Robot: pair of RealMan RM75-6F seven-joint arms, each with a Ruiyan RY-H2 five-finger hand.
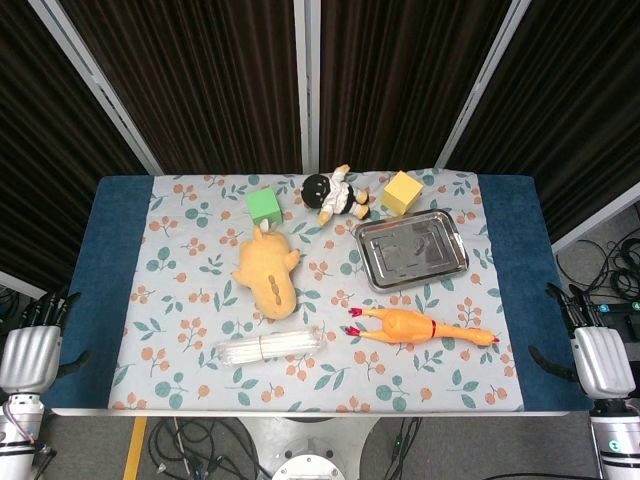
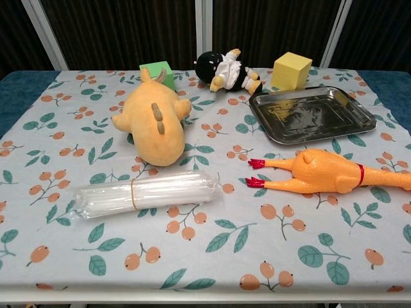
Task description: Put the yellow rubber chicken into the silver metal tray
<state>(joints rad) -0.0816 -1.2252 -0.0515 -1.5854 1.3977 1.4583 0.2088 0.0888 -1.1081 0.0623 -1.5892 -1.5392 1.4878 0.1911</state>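
Chicken (image 1: 422,327) lies on its side just in front of the tray (image 1: 411,252); left hand (image 1: 28,350) and right hand (image 1: 601,352) hold nothing, fingers apart, far from the tray

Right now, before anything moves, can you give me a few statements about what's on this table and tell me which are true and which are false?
1. The rubber chicken lies inside the metal tray. False: it lies on the cloth beside it.
2. The tray holds nothing. True.
3. The right hand holds the chicken. False: it is at the table's edge, holding nothing.
4. A green block sits next to the plush animal. True.
5. The doll lies between the green block and the yellow block. True.
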